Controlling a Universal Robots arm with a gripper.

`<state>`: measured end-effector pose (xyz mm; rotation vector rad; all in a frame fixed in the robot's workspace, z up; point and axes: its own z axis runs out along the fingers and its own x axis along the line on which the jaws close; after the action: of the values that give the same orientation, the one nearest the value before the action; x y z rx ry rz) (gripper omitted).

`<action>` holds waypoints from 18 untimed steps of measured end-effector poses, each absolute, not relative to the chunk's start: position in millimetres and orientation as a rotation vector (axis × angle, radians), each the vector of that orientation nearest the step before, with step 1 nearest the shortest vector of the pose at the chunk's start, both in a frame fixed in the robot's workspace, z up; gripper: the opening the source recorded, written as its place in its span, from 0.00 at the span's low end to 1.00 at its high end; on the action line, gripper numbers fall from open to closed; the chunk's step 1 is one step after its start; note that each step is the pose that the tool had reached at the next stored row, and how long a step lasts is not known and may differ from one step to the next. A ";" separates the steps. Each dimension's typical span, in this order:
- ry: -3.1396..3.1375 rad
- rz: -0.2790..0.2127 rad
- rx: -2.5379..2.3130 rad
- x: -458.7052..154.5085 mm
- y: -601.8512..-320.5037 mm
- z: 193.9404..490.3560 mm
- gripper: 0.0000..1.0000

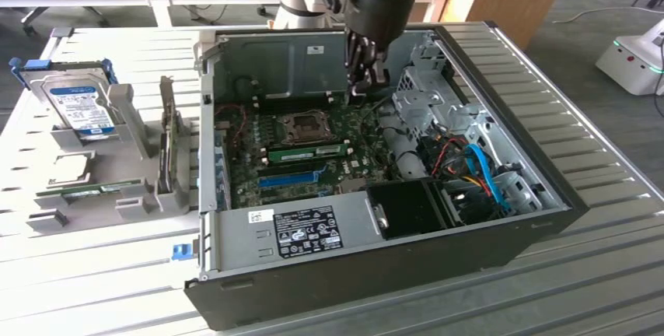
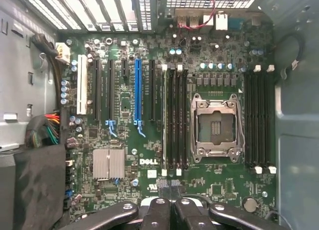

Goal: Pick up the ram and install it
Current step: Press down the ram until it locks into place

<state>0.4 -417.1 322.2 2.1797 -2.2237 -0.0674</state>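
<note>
Nearest in the exterior view, the dark computer case lies open on the slatted metal bench. Its near corner is just above the bottom edge of the frame.

At lower left, one ram stick lies in a grey rack. Only a green strip of it shows between the rack's walls, and its chips and label cannot be made out. Farther back, at mid-left, one silver hard drive with a blue label stands in the same rack.

Inside the case, one blue slot lies nearest. Just beyond it, at mid-frame, a second ram stick sits in a slot right beside the single CPU socket. Whether it is fully latched cannot be told. That makes two sticks, one on the rack and one on the board.

Past the socket, at upper centre, the tool hangs above the board with nothing in its grip. Its arm is cut off by the top edge.

In the wrist view the tool has its fingers pressed together with nothing between them, over the motherboard. Black memory slots flank the socket on both sides. Beyond one bank lie the blue slot and one white slot. From this angle the seated stick would be seen edge-on, and it is hard to pick out among the slots.
</note>
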 end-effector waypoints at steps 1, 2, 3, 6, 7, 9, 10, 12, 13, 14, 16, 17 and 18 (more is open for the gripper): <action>-2.224 -0.067 2.180 0.4 -417.1 320.4 0.11; -2.224 -0.067 2.180 0.4 -417.2 318.4 0.11; -2.224 -0.067 2.180 0.4 -417.2 316.6 0.11; -2.224 -0.068 2.180 0.4 -417.6 311.6 0.11; -2.224 -0.068 2.180 0.4 -417.7 309.7 0.11; -2.224 -0.068 2.180 0.4 -417.8 306.4 0.11; -2.224 -0.068 2.180 0.4 -417.8 304.8 0.11; -2.224 -0.068 2.180 0.4 -417.9 302.0 0.11; -2.224 -0.068 2.180 0.4 -417.9 300.4 0.11; -2.224 -0.068 2.180 0.4 -418.0 298.9 0.11; -2.224 -0.068 2.180 0.4 -418.0 295.8 0.11; -2.224 -0.068 2.180 0.4 -418.0 294.3 0.11; -2.224 -0.068 2.180 0.4 -418.0 292.7 0.11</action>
<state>0.4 -418.0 292.7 2.1799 -2.2238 -0.0679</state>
